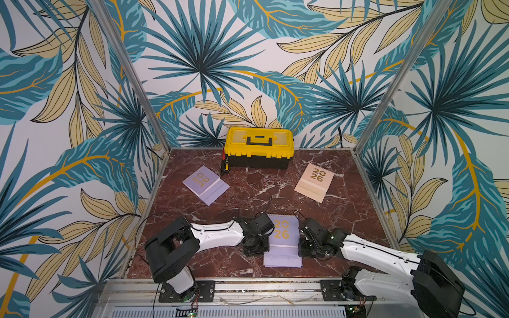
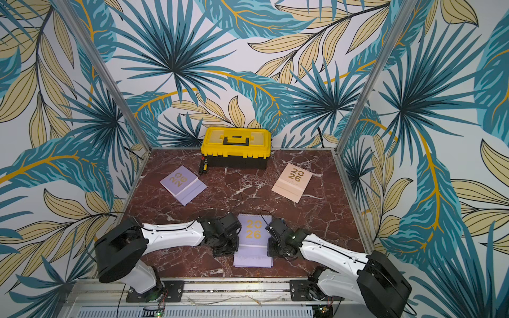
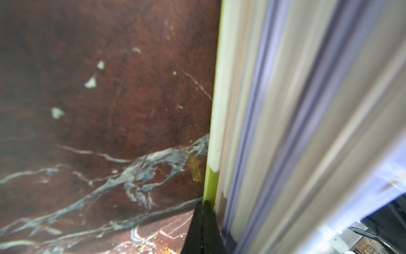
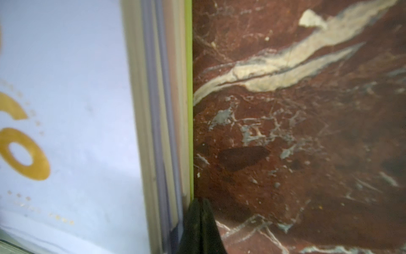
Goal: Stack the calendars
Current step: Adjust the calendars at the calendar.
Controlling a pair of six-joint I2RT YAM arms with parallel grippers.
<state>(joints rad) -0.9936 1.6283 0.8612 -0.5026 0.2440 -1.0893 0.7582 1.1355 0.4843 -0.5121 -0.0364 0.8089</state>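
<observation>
A stack of calendars (image 1: 282,239) (image 2: 252,238) lies at the front centre, a lilac one with gold "2026" on top. Its side (image 3: 285,132) shows lilac and peach layers over a lime green bottom edge (image 3: 211,184) (image 4: 189,88). My left gripper (image 3: 203,205) (image 1: 257,243) is shut, its tip against the stack's left side at table level. My right gripper (image 4: 198,202) (image 1: 309,243) is shut against the right side. A single lilac calendar (image 1: 205,184) (image 2: 182,184) lies at the back left. A peach-pink calendar (image 1: 314,181) (image 2: 292,185) lies at the back right.
A yellow-and-black toolbox (image 1: 259,147) (image 2: 237,147) stands against the back wall, with a dark marker (image 1: 224,165) by its left end. The red marble table (image 1: 248,192) is fenced by metal frame posts and patterned walls on three sides.
</observation>
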